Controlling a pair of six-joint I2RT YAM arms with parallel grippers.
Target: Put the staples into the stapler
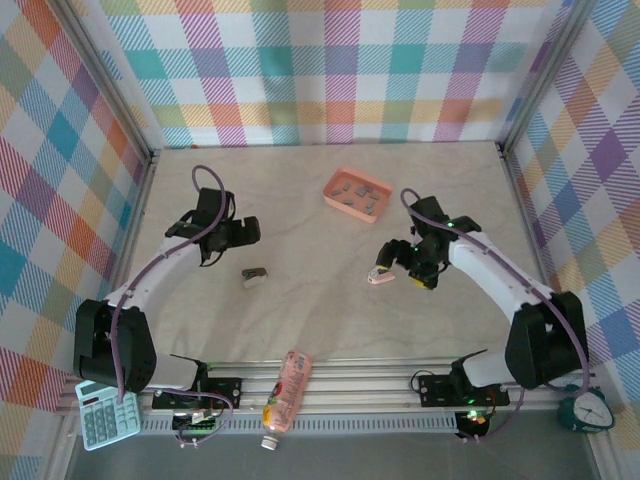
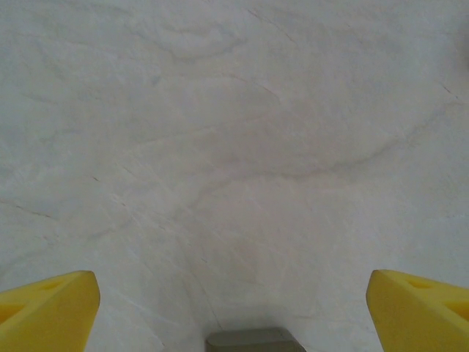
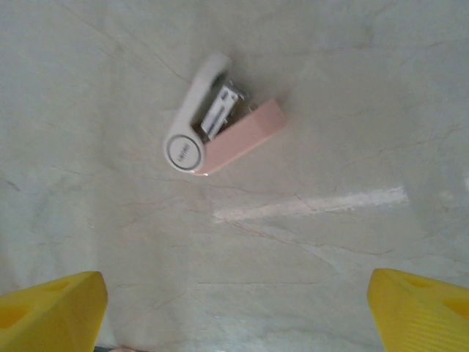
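Stapler point(image 3: 218, 123): open, lying diagonally on desk point(image 1: 310, 320) just ahead of right hand point(image 3: 234, 297), fingers apart. Staples point(image 1: 352, 188): in tray point(image 1: 345, 208) toward far desk edge; right arm nearer.

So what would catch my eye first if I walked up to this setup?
Likely the loud plaid walls boxing in the pale table. Next comes the salmon-pink tray toward the back, holding small grey staples. Closer in, a pink-and-white stapler lies swung open on the table, just ahead of the right gripper, whose yellow fingers stand wide apart.
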